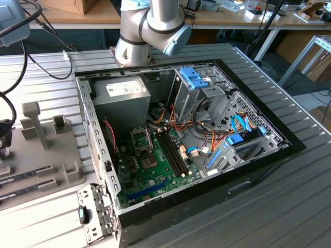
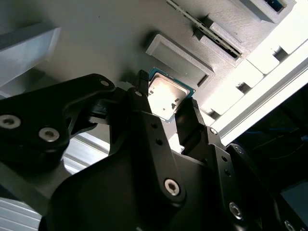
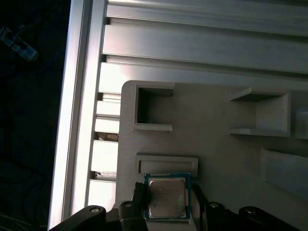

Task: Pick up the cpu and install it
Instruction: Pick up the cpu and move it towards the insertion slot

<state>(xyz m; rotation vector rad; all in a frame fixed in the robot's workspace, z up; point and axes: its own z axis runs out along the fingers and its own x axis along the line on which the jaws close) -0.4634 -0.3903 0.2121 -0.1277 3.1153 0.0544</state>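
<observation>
The cpu (image 2: 165, 97) (image 3: 166, 203) is a small square chip with a silvery top plate and a green edge. In both wrist views it sits between the two black fingers of my gripper (image 2: 167, 94) (image 3: 167, 196), and each finger presses against one of its sides. It is over a grey moulded tray (image 3: 216, 159), beside a low raised rim (image 3: 167, 163); I cannot tell whether it rests on the tray or hangs just above it. In the exterior view the open computer case (image 1: 248, 175) shows the green motherboard (image 1: 160, 173) with its empty square socket (image 1: 140, 138).
The tray has raised pockets (image 3: 151, 108) and lies on a ribbed aluminium table (image 3: 202, 48) near its edge rail (image 3: 77, 120). Inside the case are a power supply (image 1: 124, 93), drive cages (image 1: 199, 85) and loose cables (image 1: 201, 139). A grey tray (image 1: 46, 155) lies at the exterior view's left.
</observation>
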